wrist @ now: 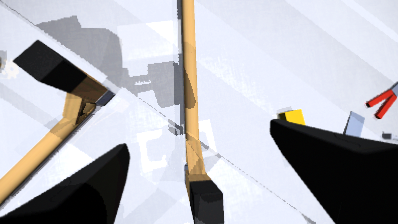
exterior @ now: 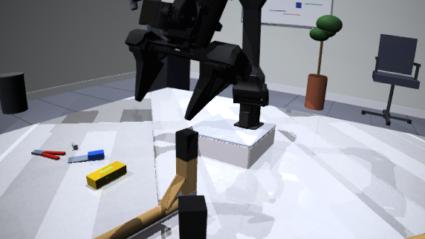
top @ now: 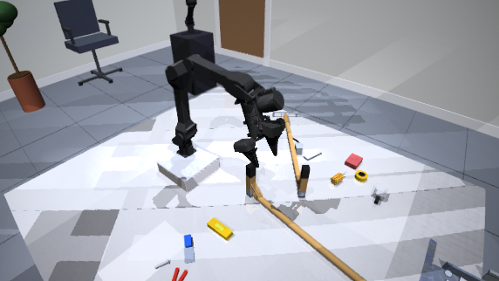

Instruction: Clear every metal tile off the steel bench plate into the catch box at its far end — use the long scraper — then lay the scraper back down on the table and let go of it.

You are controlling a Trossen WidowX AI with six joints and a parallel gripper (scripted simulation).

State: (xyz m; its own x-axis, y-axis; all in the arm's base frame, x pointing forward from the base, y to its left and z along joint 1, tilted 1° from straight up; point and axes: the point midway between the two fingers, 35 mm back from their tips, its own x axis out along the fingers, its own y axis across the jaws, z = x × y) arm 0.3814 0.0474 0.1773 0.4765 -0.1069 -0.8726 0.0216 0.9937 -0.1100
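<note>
Likely stiff but front-heavy, the long scraper [top: 314, 240] [exterior: 137, 223] [wrist: 190, 100] wants its upright grip [top: 250, 170] [exterior: 186, 145] [wrist: 207, 200] centred in the gripper [top: 265, 160] [exterior: 163, 110] [wrist: 200, 137], now wide apart and empty.

- The long wooden shaft [top: 318, 246] [exterior: 137, 223] [wrist: 190, 75] runs out of all three views, its far end out of sight.
- A second wooden shaft [top: 291, 146] [wrist: 30, 165] leaves the wrist view at left.
- Its black-capped post [top: 304, 181] [exterior: 192, 219] [wrist: 55, 70] is cropped at the exterior view's lower edge.
- Red-handled pliers [top: 181, 277] [exterior: 50, 154] [wrist: 384, 105] are cut off in the top and wrist views.
- In the wrist view, a gripper finger partly hides the yellow block [top: 220, 229] [exterior: 106, 174] [wrist: 296, 117].
- Metal pieces [top: 454, 268], cropped at the top view's corner, defy identification.
</note>
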